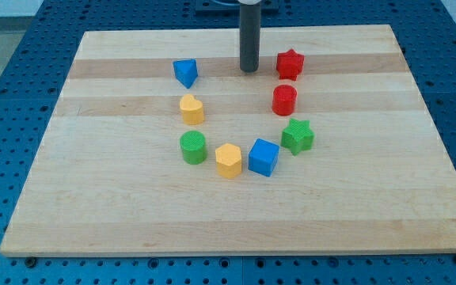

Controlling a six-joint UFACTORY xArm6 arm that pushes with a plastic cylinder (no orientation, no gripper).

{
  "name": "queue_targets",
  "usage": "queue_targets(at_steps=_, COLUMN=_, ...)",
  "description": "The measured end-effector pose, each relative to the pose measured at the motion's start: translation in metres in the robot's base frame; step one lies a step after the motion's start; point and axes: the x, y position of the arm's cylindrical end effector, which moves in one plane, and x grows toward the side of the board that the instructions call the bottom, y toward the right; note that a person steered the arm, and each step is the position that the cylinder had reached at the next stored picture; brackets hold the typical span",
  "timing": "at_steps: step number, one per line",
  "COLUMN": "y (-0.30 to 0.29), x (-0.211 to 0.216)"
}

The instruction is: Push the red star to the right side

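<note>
Near the tabletop's top edge, centre: my tip [249, 70], bare rod holding nothing, just left of the red star [289, 64], a small gap between.
Left to right: blue triangle [185, 73] toward the top; yellow heart [191, 109]; green cylinder [193, 147]; yellow hexagon [228, 160]; blue cube [264, 157]; red cylinder [284, 100] below the star; green star [298, 136]. Wooden board [386, 182] on blue pegboard [22, 71].

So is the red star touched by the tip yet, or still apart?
Apart: my tip stands just left of the red star, bare board showing between them.
</note>
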Motion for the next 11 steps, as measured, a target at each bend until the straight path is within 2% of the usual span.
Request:
queue_targets(at_steps=6, y=0.060, x=0.000)
queue_targets(at_steps=11, y=0.080, x=-0.001)
